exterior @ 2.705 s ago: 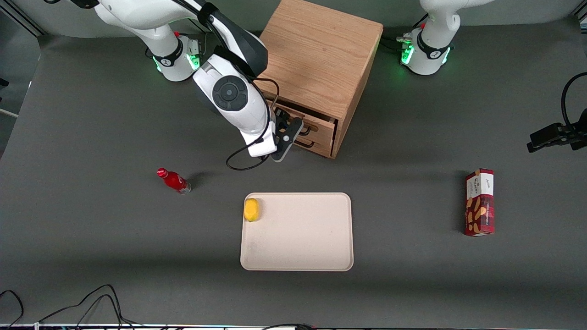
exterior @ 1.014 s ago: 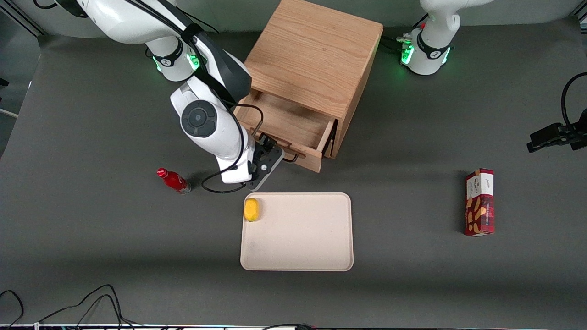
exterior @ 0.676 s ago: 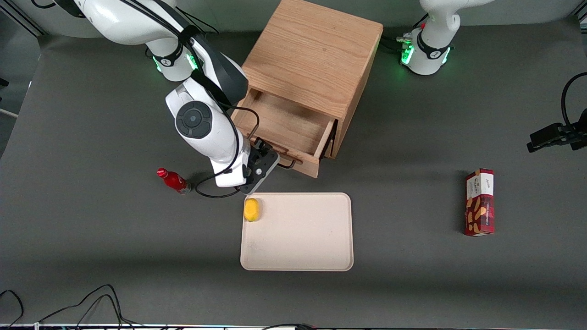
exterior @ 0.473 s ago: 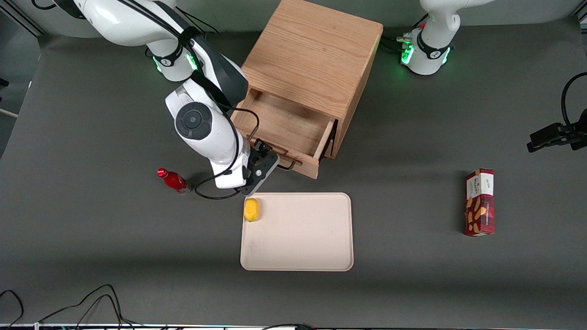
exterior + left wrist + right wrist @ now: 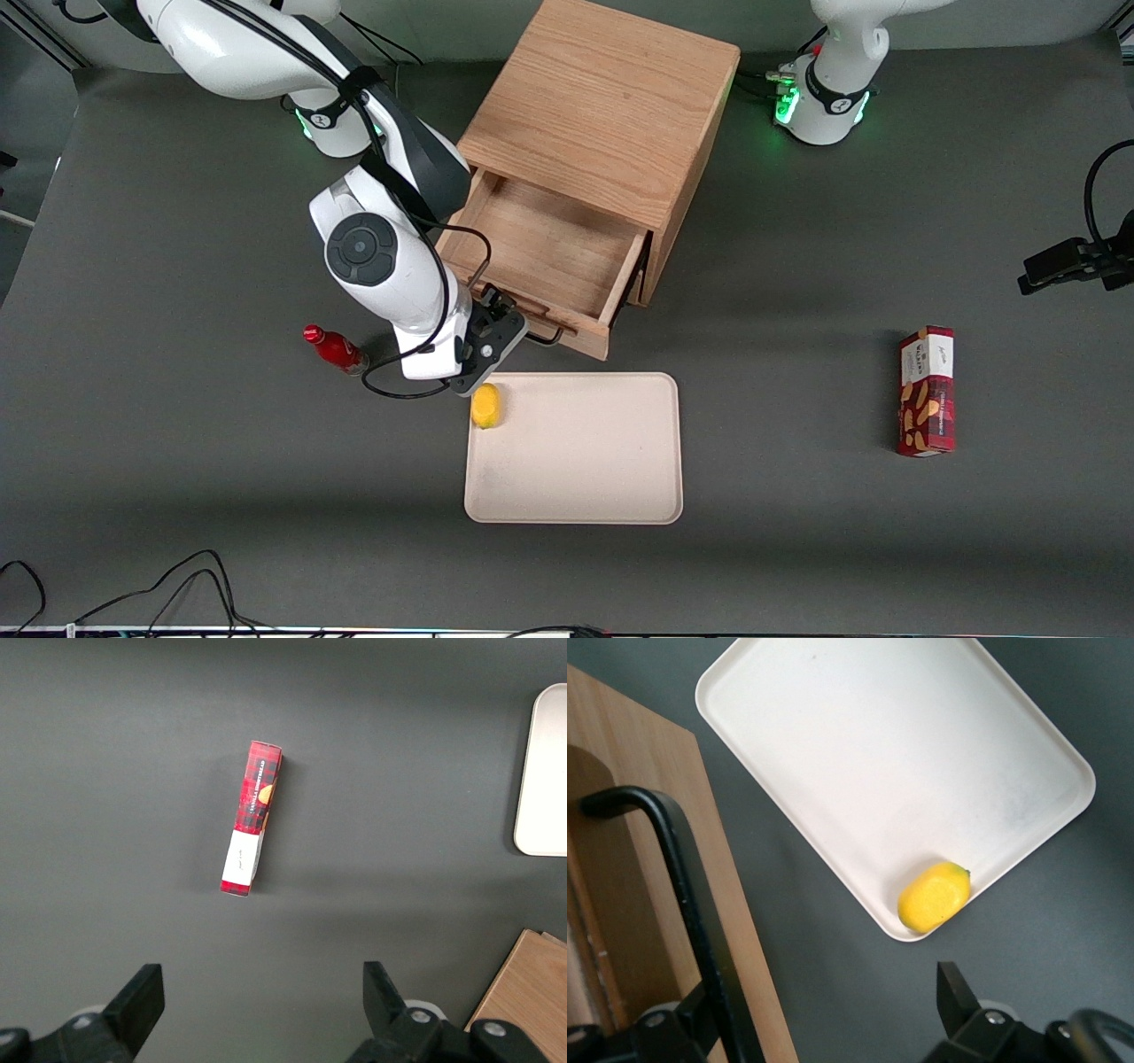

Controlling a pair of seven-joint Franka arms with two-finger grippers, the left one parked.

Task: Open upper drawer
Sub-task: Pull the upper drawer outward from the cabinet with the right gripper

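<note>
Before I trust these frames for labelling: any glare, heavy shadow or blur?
Front view: even light, soft shadow beside the cabinet; open upper drawer sharp. Right wrist view: gripper close and soft-edged by the handle; lemon and tray crisp, no glare.

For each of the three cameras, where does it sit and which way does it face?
Front view: high above the table, looking down at the upper drawer pulled out of the cabinet; the working arm shows, its end effector at the black handle.
Left wrist view: on the parked arm, facing down at the red box.
Right wrist view: on the working arm, facing down past the handle onto the tray and lemon.
Shared: front and right wrist views both show tray and lemon.
</note>
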